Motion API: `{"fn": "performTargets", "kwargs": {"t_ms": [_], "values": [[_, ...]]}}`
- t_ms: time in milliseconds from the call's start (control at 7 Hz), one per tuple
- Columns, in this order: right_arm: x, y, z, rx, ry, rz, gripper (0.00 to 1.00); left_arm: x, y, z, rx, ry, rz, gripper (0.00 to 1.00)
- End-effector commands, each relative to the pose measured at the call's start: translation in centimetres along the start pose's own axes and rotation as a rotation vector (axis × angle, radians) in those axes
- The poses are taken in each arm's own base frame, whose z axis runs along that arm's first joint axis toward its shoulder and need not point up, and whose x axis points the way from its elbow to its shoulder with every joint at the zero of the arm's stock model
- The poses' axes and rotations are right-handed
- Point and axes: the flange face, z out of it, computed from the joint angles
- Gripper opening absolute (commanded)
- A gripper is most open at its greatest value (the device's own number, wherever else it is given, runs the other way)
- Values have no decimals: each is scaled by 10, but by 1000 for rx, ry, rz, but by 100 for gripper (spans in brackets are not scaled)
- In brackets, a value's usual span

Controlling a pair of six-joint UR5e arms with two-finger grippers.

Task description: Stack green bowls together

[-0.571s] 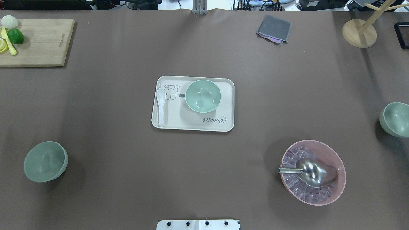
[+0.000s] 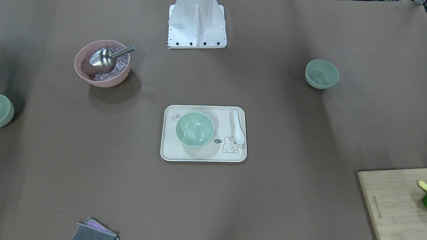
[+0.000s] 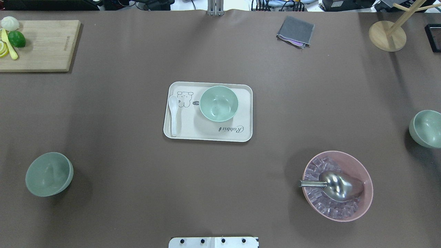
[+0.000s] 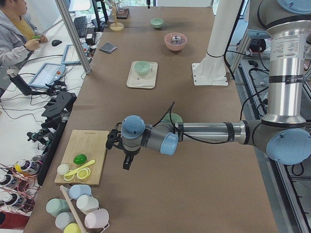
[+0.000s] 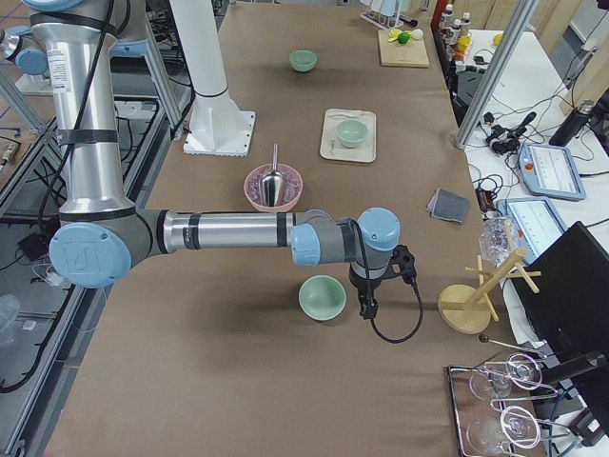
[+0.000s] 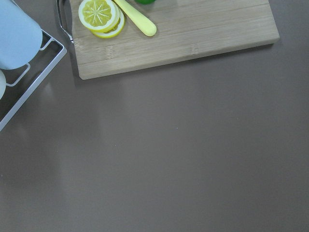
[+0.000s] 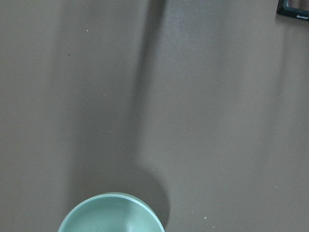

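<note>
Front-facing view: The tray bowl (image 2: 194, 129) is seen upright on the rabbit-print tray (image 2: 203, 157) at the middle of the bench (image 2: 267, 193), beside a white spoon (image 2: 239, 128). The left bowl (image 2: 322, 73) stands alone and well apart. The right bowl (image 2: 4, 110) is cut by the frame edge. Nothing is stacked yet, and no arm is shown.

Overhead view: The same spread is confirmed, with more of the right bowl shown. A pink bowl (image 3: 365, 199) of ice with a metal scoop (image 3: 339, 187) is seen between that bowl and the tray. A carry from that side is judged to need clearance over it. The tray bowl, central to both arms, is judged the likely base of the stack.

Left side view: Only here is the left pincer (image 4: 126, 165) shown. It hangs fingers-down over bare bench, between the cutting board (image 4: 92, 145) and the left bowl, which is partly hidden behind the forearm. Whether it is open or closed cannot be told.

Right side view: The right pincer (image 5: 365, 309) hangs just beside the right bowl, on its outer side. Its opening cannot be told either.

Left wrist view: Bare bench, the board's corner and lemon slices (image 6: 99, 14) are shown. No bowl or fingers appear, so this pincer is judged not yet lined up.

Right wrist view: The right bowl's rim is caught at the bottom edge, and no fingers are shown. A short move toward it is judged enough for a rim grasp.
</note>
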Motion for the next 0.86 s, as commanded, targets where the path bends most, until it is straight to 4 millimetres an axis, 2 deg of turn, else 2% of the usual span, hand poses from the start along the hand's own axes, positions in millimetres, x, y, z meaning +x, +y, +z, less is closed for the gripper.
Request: {"fn": "performTargets", "kwargs": {"t_ms": [0,571,714], "values": [[0,0,0,-1,0,2,100,1,0,1,0,-2,4,98],[-1,0,0,-1,0,-1,100,10,-1,7,-11,10,-10,98],[-9,-4,-8,17,-1,-17,100,20,-5,-2,12,14,12,98]]}}
